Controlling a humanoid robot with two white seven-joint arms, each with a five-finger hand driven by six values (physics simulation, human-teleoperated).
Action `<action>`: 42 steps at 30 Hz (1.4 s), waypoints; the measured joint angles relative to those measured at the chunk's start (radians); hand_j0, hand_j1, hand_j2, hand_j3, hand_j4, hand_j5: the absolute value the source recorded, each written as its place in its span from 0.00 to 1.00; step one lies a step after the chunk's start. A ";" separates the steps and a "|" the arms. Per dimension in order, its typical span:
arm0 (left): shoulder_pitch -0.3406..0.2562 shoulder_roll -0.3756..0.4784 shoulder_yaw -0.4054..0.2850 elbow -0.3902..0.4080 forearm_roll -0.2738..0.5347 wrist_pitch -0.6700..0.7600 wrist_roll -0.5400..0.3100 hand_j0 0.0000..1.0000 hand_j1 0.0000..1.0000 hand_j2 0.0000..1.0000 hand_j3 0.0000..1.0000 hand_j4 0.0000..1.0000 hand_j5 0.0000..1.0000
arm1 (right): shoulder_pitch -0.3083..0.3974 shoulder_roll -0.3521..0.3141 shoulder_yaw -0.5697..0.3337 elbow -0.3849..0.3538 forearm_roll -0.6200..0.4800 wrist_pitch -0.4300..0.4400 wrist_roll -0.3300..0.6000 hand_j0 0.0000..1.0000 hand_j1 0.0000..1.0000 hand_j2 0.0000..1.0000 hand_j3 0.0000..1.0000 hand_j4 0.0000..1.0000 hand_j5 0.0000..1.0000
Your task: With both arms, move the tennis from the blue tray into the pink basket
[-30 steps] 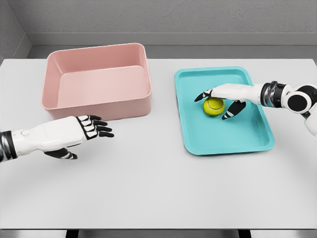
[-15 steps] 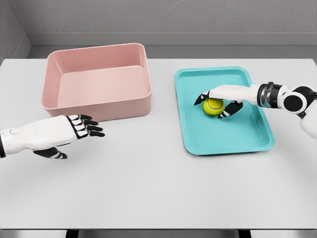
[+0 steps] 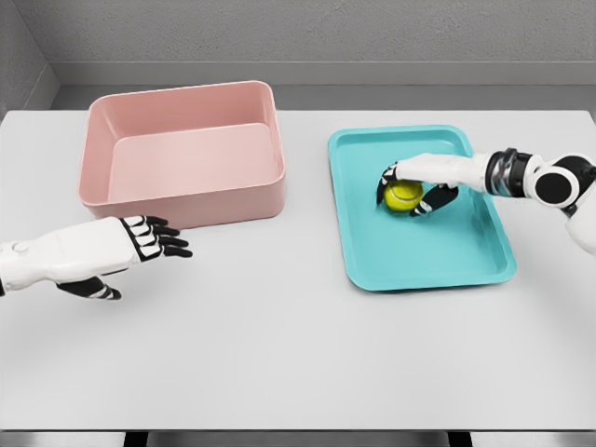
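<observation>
A yellow-green tennis ball (image 3: 403, 196) lies in the middle of the blue tray (image 3: 438, 256) on the right of the table. My right hand (image 3: 410, 189) reaches in from the right, and its fingers curl over and around the ball, closed on it. The ball looks to be still on the tray floor. The pink basket (image 3: 182, 149) stands at the back left and holds nothing. In front of the basket and a little to its left, my left hand (image 3: 154, 244) hovers low over the table with fingers stretched out, holding nothing.
The white table (image 3: 279, 354) stretches wide in front of the tray and basket. A gap of bare table separates the basket's right wall from the tray's left rim. A grey wall runs behind the table's far edge.
My right hand's fingers have curled shut around the ball, which were spread above it before. The left hand has drawn back to the left and slightly down.
</observation>
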 measured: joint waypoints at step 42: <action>-0.012 -0.011 0.003 0.000 0.002 0.000 0.009 1.00 1.00 1.00 1.00 1.00 1.00 | 0.038 -0.074 0.008 -0.532 0.004 -0.043 0.019 0.52 0.52 0.52 0.52 0.52 0.52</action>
